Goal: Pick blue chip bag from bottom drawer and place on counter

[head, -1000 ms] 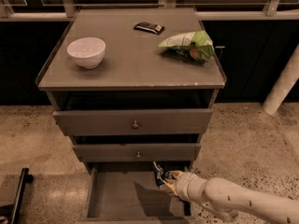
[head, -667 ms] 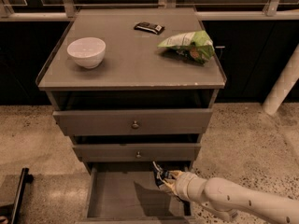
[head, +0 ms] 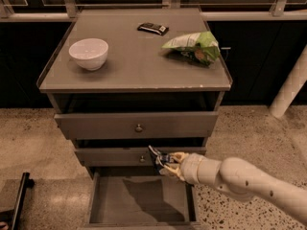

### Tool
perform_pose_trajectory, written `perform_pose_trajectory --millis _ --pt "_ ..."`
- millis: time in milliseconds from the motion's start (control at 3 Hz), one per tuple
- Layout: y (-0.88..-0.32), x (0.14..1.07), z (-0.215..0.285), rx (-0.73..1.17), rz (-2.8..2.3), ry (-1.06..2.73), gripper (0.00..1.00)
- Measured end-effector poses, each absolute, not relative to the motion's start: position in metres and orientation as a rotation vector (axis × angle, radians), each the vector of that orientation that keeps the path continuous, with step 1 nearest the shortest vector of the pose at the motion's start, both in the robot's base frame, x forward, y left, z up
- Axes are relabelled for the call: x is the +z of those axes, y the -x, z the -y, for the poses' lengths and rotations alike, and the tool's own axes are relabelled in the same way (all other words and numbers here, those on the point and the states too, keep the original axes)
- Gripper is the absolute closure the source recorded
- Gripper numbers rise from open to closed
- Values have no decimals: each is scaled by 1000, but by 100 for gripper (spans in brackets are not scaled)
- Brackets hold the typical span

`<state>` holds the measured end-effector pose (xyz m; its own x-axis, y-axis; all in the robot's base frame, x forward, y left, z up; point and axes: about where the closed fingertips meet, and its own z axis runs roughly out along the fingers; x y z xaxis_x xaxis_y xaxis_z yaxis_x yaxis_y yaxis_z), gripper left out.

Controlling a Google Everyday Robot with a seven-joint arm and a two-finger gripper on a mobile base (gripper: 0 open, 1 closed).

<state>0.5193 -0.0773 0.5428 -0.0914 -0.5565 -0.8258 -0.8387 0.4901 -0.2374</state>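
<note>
claw [head: 169, 164] gripping blue chip bag [head: 159, 157] over bottom drawer [head: 139, 200], black bar wrapper on counter [head: 139, 66] between bowl [head: 88, 53] and green bag [head: 194, 47]

From where I'm driving this, it looks like an office building or a robot test area, not anyone's home. The floor [head: 29, 133] is speckled terrazzo-type stuff, very commercial. Behind the grey drawer cabinet [head: 139, 126] there's a metal railing [head: 249, 16] over dark panels, and a white pillar [head: 290, 87] stands off to the right. The counter [head: 139, 73] has break-room bits on it: a white bowl [head: 88, 53], a green-and-white chip bag [head: 194, 46] and a black bar wrapper [head: 153, 28]. No sink or stove anywhere I can see. My gripper [head: 169, 163] is above the open bottom drawer [head: 139, 202], pinching the blue chip bag [head: 159, 157].
</note>
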Motion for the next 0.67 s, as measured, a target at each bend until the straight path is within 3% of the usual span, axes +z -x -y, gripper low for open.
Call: perform_pose_trajectory --millis 667 --pt "-533 702 12 404 -1465 1418 100"
